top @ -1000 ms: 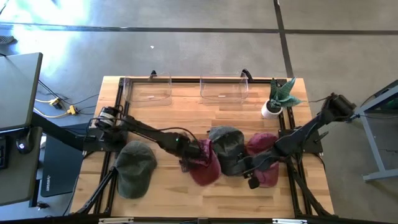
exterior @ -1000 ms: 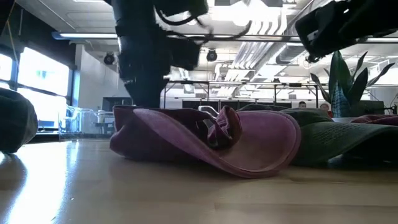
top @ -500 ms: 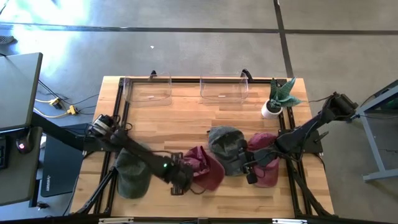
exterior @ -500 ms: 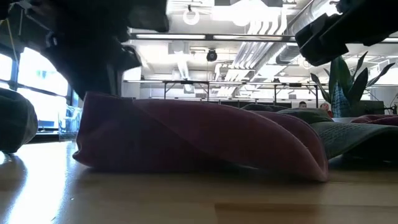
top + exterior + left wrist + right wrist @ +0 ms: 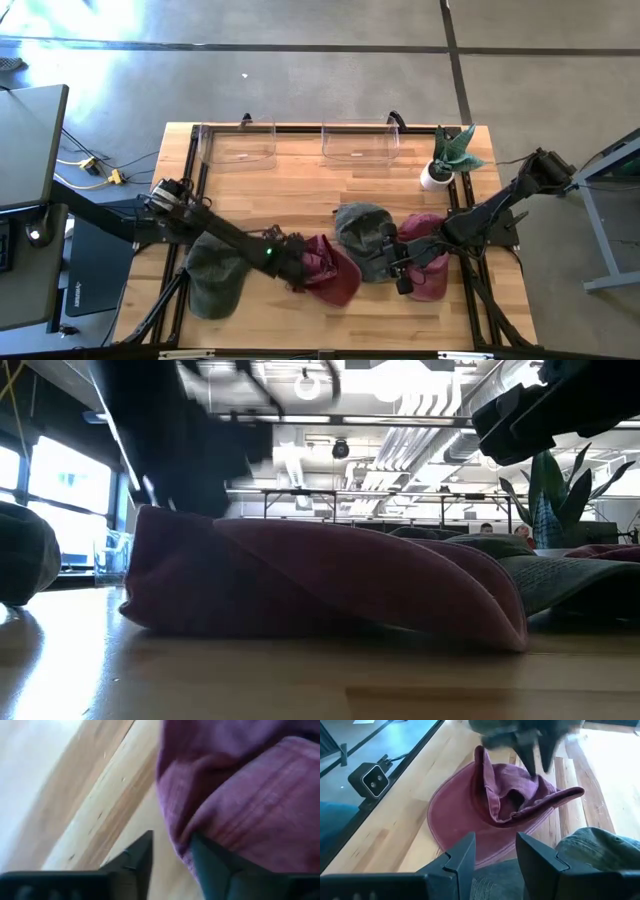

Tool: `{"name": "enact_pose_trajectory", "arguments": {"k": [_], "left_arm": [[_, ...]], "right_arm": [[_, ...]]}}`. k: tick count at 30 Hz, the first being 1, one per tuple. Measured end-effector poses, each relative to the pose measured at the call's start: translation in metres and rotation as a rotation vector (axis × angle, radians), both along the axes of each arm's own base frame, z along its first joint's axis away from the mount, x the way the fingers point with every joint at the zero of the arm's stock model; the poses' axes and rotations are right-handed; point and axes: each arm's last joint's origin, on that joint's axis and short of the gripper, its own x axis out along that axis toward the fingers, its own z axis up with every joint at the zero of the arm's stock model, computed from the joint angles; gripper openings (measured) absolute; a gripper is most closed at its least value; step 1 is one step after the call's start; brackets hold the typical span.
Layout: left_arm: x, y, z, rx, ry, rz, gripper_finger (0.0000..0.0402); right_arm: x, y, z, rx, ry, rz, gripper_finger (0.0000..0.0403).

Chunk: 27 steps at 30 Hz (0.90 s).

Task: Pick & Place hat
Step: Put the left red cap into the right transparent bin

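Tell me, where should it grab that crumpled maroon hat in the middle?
Probably the upturned edge of the maroon hat: it stands up as a thin ridge above the flat brim, so jaws coming from above could straddle it. The left gripper sits at that hat's left edge.

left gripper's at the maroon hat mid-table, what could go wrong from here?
1. The left gripper sits at the edge of the maroon hat with its fingers apart; one finger touches the cloth, so pulling away could drag the hat.
2. The hats are crowded: the grey-green hat lies right beside the maroon one, with the right gripper over it. A reach there could snag the wrong hat or bump the other arm.
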Motion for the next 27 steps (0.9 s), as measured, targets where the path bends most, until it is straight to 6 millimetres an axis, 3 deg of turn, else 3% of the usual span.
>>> {"name": "enact_pose_trajectory", "arguments": {"k": [4,7,10,14,16,21,24,27], "left_arm": [[0.006,0.018,-0.019,-0.151,-0.084,0.029,0.0203],[0.006,0.024,-0.023,-0.147,-0.077,0.005,0.0200],[0.010,0.025,-0.021,-0.068,-0.080,-0.078,0.0145],[0.017,0.029,-0.012,0.053,-0.039,-0.180,0.0026],[0.023,0.031,0.000,0.121,-0.003,-0.173,0.0016],[0.026,0.027,0.056,0.382,0.077,-0.108,0.0003],[0.026,0.011,0.094,0.522,0.015,-0.092,0.0006],[0.021,-0.008,0.121,0.602,-0.060,-0.107,0.0001]], "right_arm": [[0.000,0.000,0.000,0.008,0.005,0.012,0.0138],[0.000,0.000,0.000,0.008,0.001,0.013,0.0138],[0.000,0.000,0.000,-0.007,-0.006,0.013,0.0138],[0.001,-0.001,0.001,-0.022,-0.018,-0.018,0.0138],[0.001,-0.001,0.001,-0.023,-0.019,-0.020,0.0138],[0.001,-0.001,0.001,-0.018,-0.018,-0.026,0.0138],[0.000,-0.001,0.000,-0.030,-0.014,-0.032,0.0138],[0.001,-0.002,0.000,-0.055,-0.026,-0.061,0.0138]]}}
